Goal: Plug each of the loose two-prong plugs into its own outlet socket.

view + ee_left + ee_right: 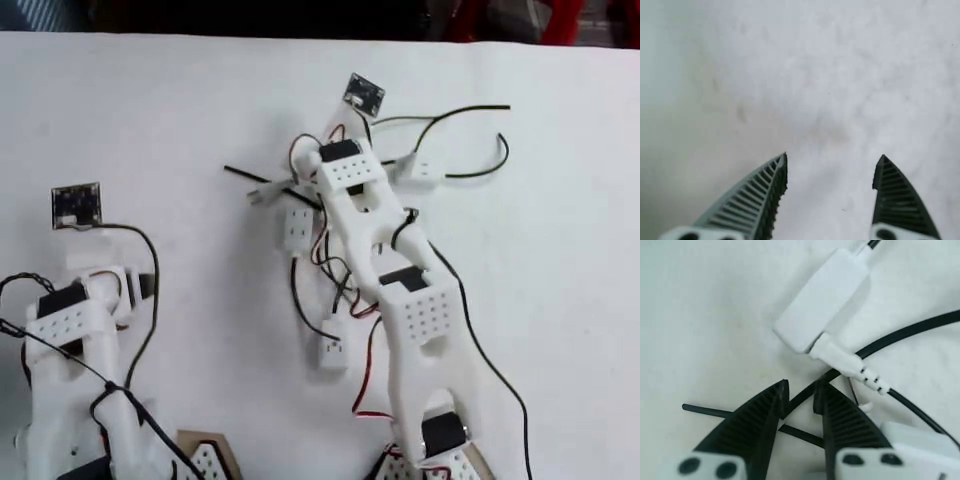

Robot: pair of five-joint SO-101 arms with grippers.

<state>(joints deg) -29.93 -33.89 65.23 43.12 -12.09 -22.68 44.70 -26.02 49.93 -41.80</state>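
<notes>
White table (560, 300) is spread under both arms, with a dark strip of room along its far edge. From above, three small white rectangular blocks on thin black leads are seen around the right arm (415, 310): a socket (297, 228) just beside the arm's far end, a second socket (330, 352) nearer the arm's base, and a third socket (418, 170) on the arm's other side. The leads are looped loosely and crossed over one another.

In the right wrist view, a smooth white socket block (822, 300) is shown lying at a slant. A small white plug (840, 359) with a ribbed collar is set against its end, touching it. Whether the prongs are seated cannot be told. A black cable (910, 332) is run under the plug and passes between the tips of the right gripper (801, 390). The dark, ridged jaws are held narrowly apart, and the gap is wider than the cable.

The left gripper (834, 162) is held over bare table near the left edge, its ridged jaws spread wide with nothing between them.
</notes>
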